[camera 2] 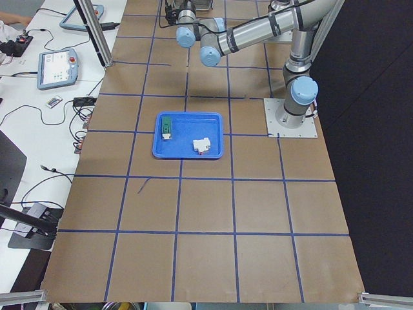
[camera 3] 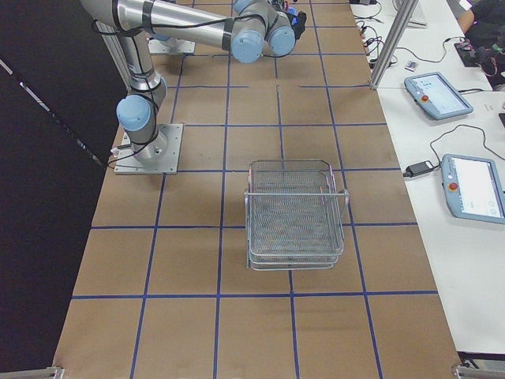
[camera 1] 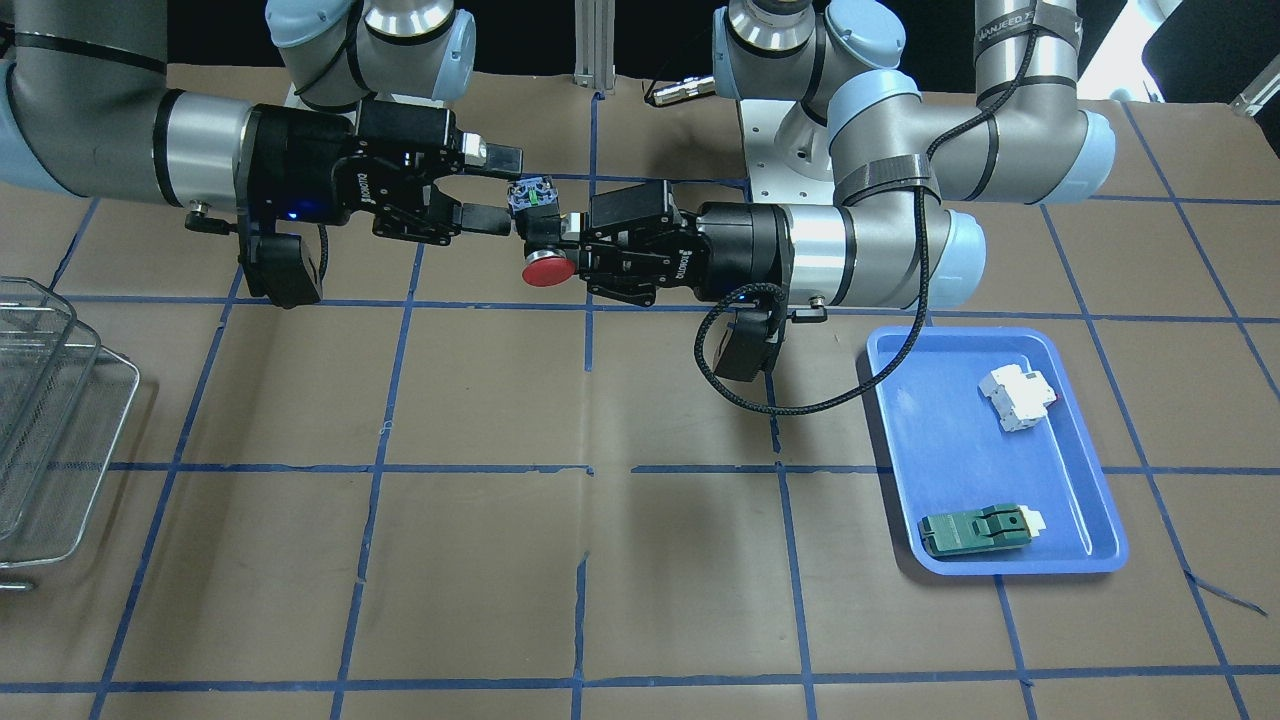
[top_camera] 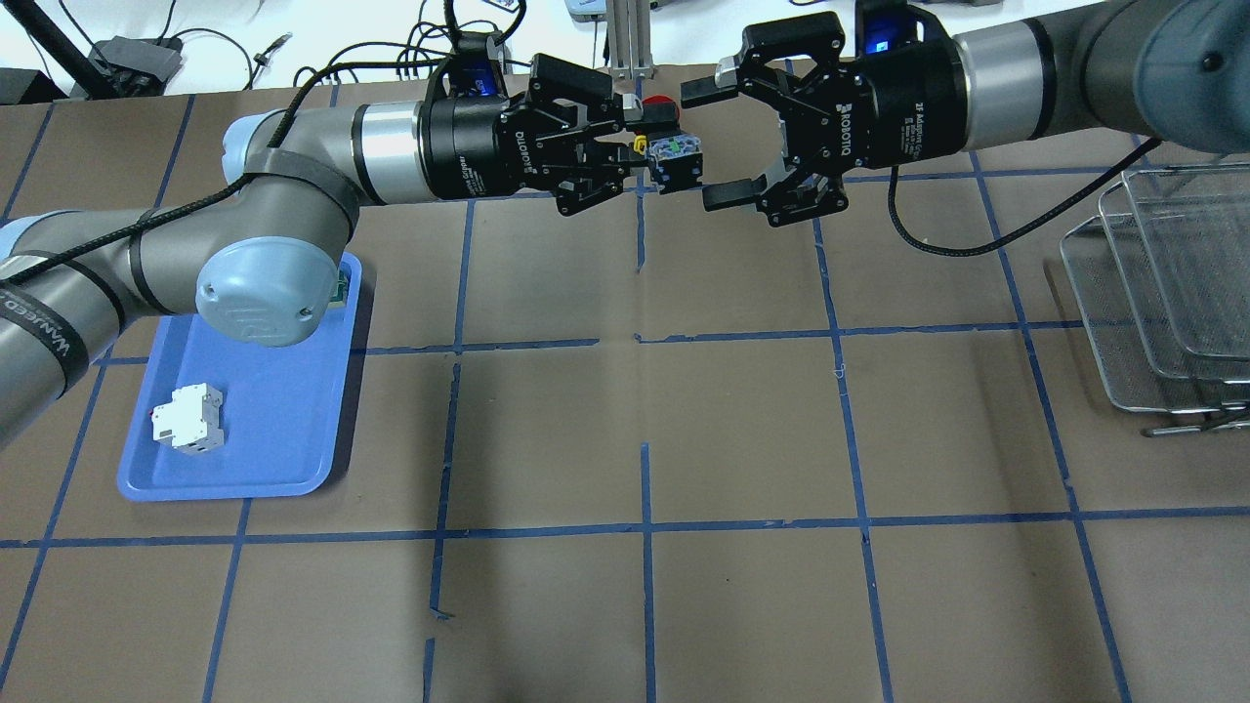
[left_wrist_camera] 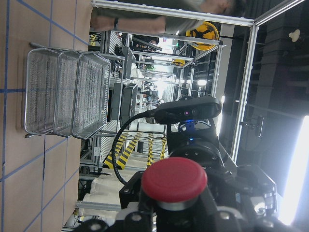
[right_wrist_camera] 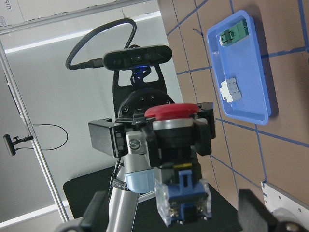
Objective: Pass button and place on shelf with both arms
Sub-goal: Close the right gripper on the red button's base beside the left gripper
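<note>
the button [camera 1: 540, 236] is off the bench [camera 1: 480, 560], in the air at the upper middle of the front view. the left fingers [camera 1: 572, 224] are closed narrow on its black body, just behind the red cap. the right fingers [camera 1: 497, 155] are spread wide and hold nothing. they sit just beside the button toward that view's left and do not touch it.

the button's long axis lies across the line between the two arms, with the red cap toward the lower edge of the front view and the blue-green end toward the upper edge. that blue-green end is free and sits level with the gap between the right fingers, at their tips. in the right wrist view it is low centre, with a blurred fingertip at each lower corner.

i judge the handover to be at the receiving point. the right arm is far enough in at the free end, and must close before the left lets go. little length is exposed, so the pinch could slip or twist.

the shelf [camera 1: 60, 420] is at the left edge of the front view, well apart from both arms and on the right arm's side. the button is not in it. the blue tray [camera 1: 950, 450] at lower right holds a white breaker-like part [camera 1: 1017, 397] and a green part [camera 1: 980, 530], lying apart.
</note>
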`<state>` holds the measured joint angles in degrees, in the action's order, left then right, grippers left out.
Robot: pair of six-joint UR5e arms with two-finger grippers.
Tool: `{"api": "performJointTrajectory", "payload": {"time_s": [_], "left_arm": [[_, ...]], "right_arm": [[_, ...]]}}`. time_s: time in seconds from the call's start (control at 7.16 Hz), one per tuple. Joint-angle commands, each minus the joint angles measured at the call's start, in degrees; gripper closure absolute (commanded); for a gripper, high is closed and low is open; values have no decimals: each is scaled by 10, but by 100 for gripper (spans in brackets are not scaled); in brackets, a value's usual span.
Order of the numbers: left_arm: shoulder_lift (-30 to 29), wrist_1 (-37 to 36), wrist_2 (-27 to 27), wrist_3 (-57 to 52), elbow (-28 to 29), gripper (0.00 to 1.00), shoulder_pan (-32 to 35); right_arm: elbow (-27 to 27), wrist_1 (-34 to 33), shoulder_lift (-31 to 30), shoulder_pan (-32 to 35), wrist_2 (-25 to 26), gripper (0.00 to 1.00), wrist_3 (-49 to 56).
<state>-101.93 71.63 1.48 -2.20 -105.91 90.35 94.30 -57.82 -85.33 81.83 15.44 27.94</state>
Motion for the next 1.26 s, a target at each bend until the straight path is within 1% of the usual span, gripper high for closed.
{"api": "performJointTrajectory", "payload": {"time_s": [0.0,0.14,0.28,0.42,0.56,0.7,0.84,0.98,1.12], "left_arm": [[0,0,0,0,0,100,0],[0,0,0,0,0,100,0],[0,0,-1,0,0,100,0],[0,0,-1,0,0,100,0],[0,0,-1,0,0,100,0],[0,0,-1,0,0,100,-1],[0,0,-1,0,0,100,-1],[0,1,-1,2,0,85,-2],[0,0,-1,12,3,14,-2]], "right_arm": [[-1,-5,1,0,1,55,0],[-1,-4,0,0,1,61,-1],[0,-1,-3,1,5,63,-1],[-1,-2,-3,0,13,73,-2],[-1,-4,-2,0,12,77,-3],[-2,-3,-3,0,13,80,-3],[-2,-4,-2,0,13,80,-3],[-2,-3,-2,0,13,80,-3],[-2,-3,-2,0,13,80,-3]]}}
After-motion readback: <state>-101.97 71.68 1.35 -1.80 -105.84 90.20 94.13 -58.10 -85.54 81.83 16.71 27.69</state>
